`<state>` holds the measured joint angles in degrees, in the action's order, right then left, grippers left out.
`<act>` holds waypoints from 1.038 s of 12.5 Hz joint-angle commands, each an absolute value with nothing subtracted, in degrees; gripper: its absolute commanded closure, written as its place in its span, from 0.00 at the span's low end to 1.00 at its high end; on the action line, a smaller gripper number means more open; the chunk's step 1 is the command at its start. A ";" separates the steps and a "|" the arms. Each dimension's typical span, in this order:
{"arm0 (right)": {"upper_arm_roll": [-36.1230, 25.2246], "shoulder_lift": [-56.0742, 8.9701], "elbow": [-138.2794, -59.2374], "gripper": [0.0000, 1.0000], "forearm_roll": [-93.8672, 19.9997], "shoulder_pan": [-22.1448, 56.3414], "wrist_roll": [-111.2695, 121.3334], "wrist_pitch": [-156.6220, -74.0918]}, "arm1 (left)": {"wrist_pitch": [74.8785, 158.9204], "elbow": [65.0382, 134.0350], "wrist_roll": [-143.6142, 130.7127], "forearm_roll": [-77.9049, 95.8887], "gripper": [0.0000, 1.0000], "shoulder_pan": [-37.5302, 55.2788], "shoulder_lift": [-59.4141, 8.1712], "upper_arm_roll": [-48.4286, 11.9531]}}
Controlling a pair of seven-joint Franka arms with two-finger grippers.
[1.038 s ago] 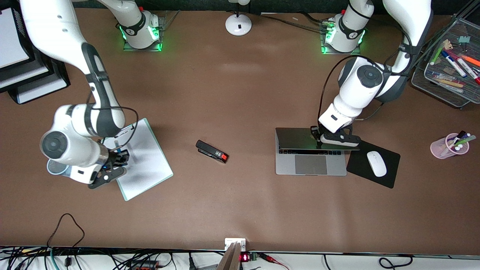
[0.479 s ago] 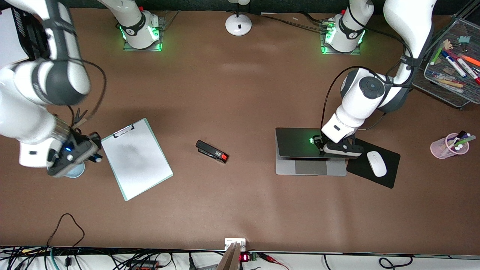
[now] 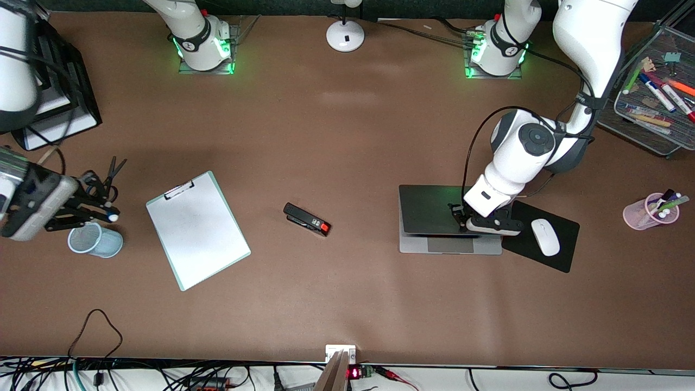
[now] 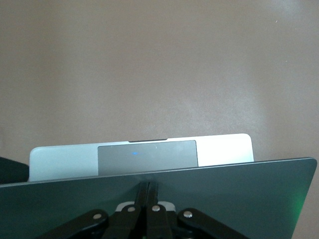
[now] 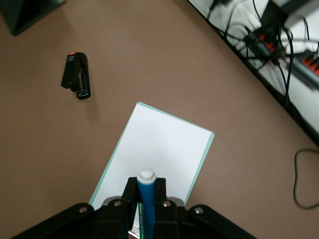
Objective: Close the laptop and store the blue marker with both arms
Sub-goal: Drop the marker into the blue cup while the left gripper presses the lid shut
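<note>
The silver-grey laptop lies toward the left arm's end of the table, its dark lid tilted low over the keys. My left gripper is shut, with its fingertips pressed on the lid. In the left wrist view the gripper rests on the lid, and the trackpad shows past the lid's edge. My right gripper is shut on the blue marker and holds it up over the table by a pale mesh cup. The right wrist view shows the marker, white tip outward, between the gripper's fingers.
A clipboard and a black stapler lie mid-table. Scissors lie by the mesh cup. A white mouse sits on its black pad beside the laptop. A pink pen cup and a wire tray stand at the left arm's end.
My right gripper lifted the marker off the clipboard and carried it toward the right arm's end of the table. My left gripper pushed the lid lower, covering the keys.
</note>
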<state>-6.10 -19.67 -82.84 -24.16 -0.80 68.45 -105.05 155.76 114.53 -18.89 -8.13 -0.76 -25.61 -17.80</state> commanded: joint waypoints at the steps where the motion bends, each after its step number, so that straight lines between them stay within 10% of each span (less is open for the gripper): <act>1: -5.54 -20.30 -81.65 1.00 -28.38 -5.08 79.49 -103.45 | 158.28 112.68 -19.42 -9.93 1.00 -0.70 -28.91 -17.40; 13: -5.36 -28.38 -81.65 1.00 -46.21 -21.35 117.92 -97.48 | 163.30 107.49 -19.51 -13.18 1.00 0.26 -38.84 -15.38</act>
